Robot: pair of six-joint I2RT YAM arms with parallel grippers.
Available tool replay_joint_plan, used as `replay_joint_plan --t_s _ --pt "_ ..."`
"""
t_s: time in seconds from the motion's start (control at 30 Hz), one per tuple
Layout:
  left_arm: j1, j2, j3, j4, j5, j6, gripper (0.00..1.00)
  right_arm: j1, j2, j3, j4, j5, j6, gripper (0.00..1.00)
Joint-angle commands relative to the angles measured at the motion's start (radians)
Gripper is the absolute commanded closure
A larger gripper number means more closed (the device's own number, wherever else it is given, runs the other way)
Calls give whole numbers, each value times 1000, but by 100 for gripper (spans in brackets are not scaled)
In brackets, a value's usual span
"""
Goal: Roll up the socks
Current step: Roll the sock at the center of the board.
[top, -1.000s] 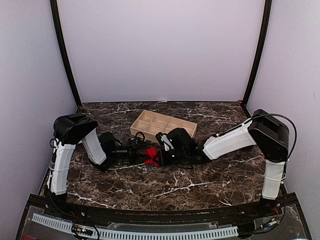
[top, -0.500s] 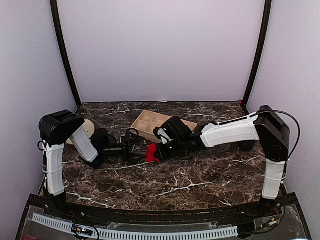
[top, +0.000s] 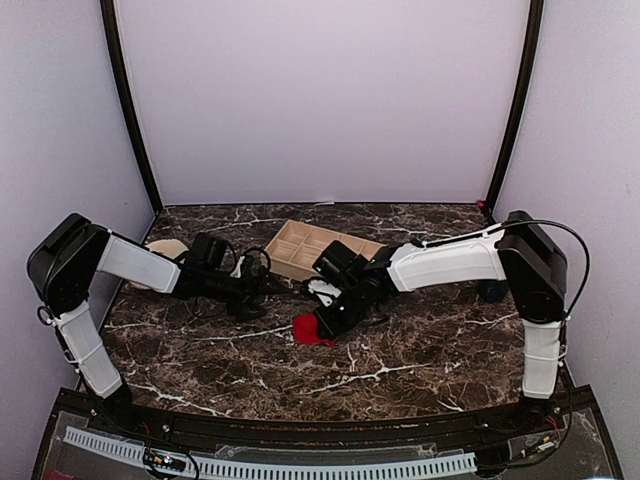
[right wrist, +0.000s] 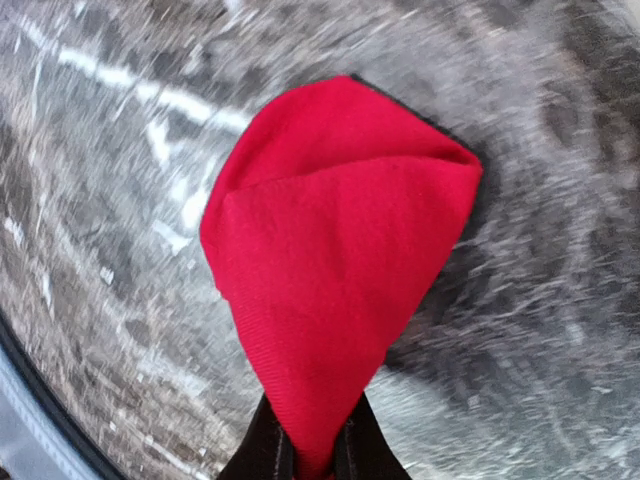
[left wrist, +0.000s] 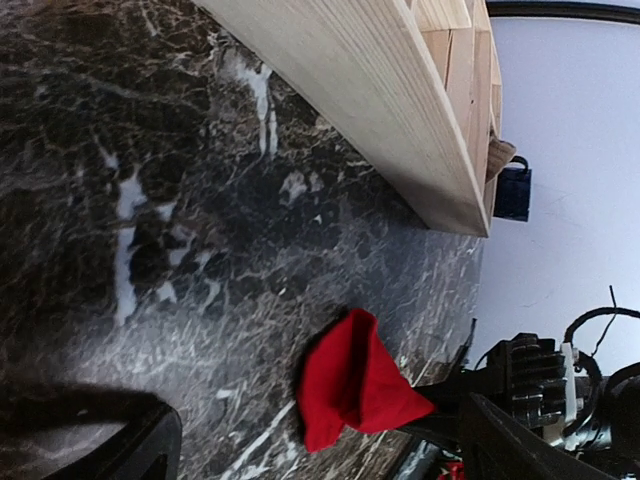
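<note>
Fabric first: the bright red soft sock point(right wrist: 335, 270) is a folded, cone-shaped bundle low on the dark white-veined marble table point(top: 400, 370), in front of the pale wooden compartment tray point(left wrist: 370, 90), near its long wall but apart from it. Whether the cloth rests on the stone or hangs a hair above it I cannot tell. The right gripper point(top: 335, 318) has its jaws drawn almost together on the narrow gathered tip of the bundle. Gripping there probably keeps the folds from springing loose while the wide end spreads below. The left gripper point(top: 252, 287) stands spread to its widest with nothing between its fingers, pointed toward the sock from the left yet well apart from it. It is still drawing clear so the right arm has room, and ready to come in and help tuck. A tan-brown sock belongs to the job too; what may be it shows by the far end of the tray in the left wrist view.
</note>
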Motion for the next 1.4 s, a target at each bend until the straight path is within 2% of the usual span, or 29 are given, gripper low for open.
replay_joint_plan --t_s 0.0,0.17,0.4,0.63,1.0,1.37 --pt "-6 -69 -50 -294 -126 225 1 15 -8 33 -47 -148 -70 94" --pt "-29 -181 -115 -293 -145 316 1 14 -58 29 -32 -351 -75 94" --pt "-30 -364 -214 -278 -166 375 1 14 -176 -58 82 -661 9 95" --pt "-52 -466 -272 -233 -159 408 1 17 -105 -89 152 -768 27 95" --pt "-140 -511 -319 -187 -203 438 1 30 84 27 115 -765 -24 96" --pt "-231 -524 -343 -136 -215 449 1 34 109 89 -3 -491 -68 96"
